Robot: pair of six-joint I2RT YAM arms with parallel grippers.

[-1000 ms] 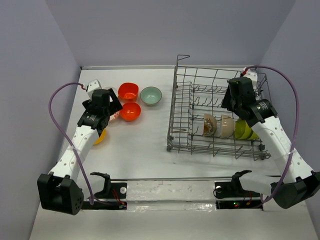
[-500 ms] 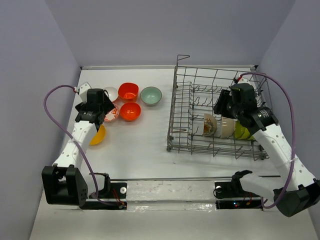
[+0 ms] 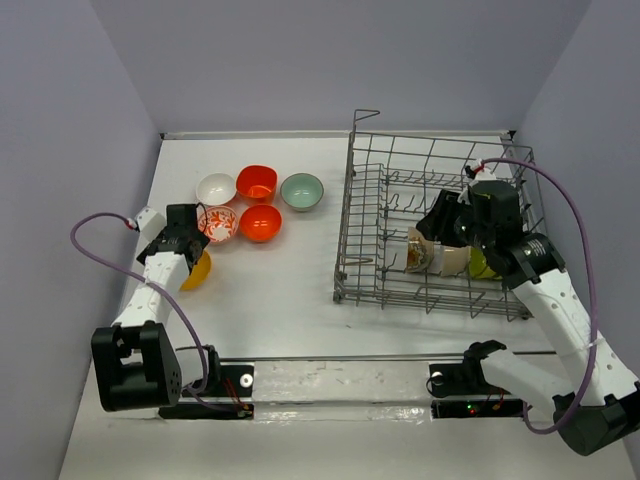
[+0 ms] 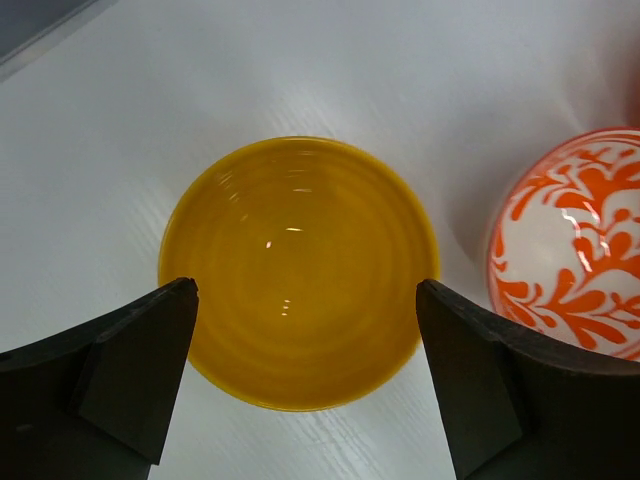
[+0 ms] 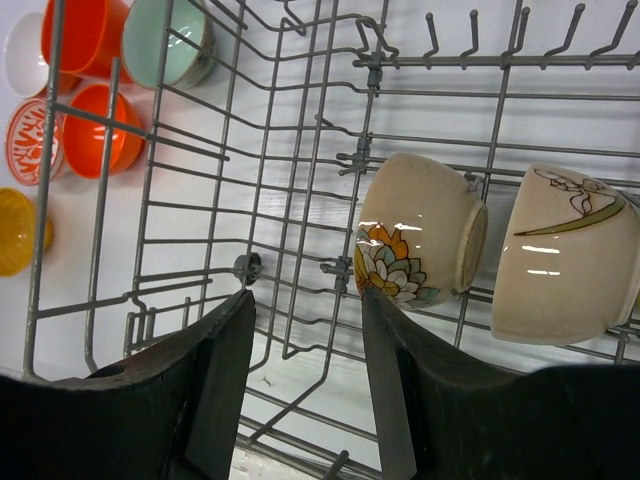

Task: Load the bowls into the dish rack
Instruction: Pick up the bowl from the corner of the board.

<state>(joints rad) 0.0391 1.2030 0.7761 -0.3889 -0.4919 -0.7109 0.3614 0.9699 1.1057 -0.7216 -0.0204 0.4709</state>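
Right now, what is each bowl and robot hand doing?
left gripper, open, above yellow bowl.
yellow bowl, upright on table.
right gripper, open, empty, over dish rack.
floral bowl, tipped sideways in dish rack.
cream bowl, tipped sideways in dish rack.
teal bowl, upright on table.

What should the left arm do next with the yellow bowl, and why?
Probably lower the left gripper a little and close it on the yellow bowl. The jaws stand wide open with the bowl centred between them, its opening facing up, and the gripper holds nothing yet.
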